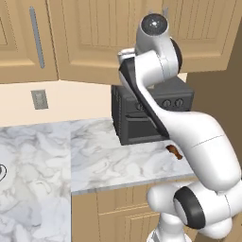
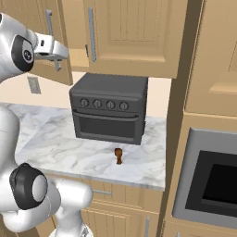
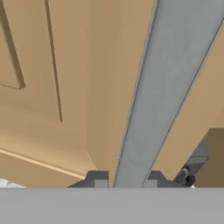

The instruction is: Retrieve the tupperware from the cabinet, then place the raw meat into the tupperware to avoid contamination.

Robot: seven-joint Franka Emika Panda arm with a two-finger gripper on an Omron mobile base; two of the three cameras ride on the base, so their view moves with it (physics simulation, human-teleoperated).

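Marble counter (image 2: 60, 143), dark toaster oven (image 2: 109, 109) at the back, raw meat (image 2: 118, 156) (tiny, reddish-brown) in front

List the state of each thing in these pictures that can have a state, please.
cabinet door: partly open, swung out
bar handle: between the gripper fingers
gripper: shut on the bar handle
toaster oven: door closed
raw meat: lying loose on the counter
built-in oven: closed
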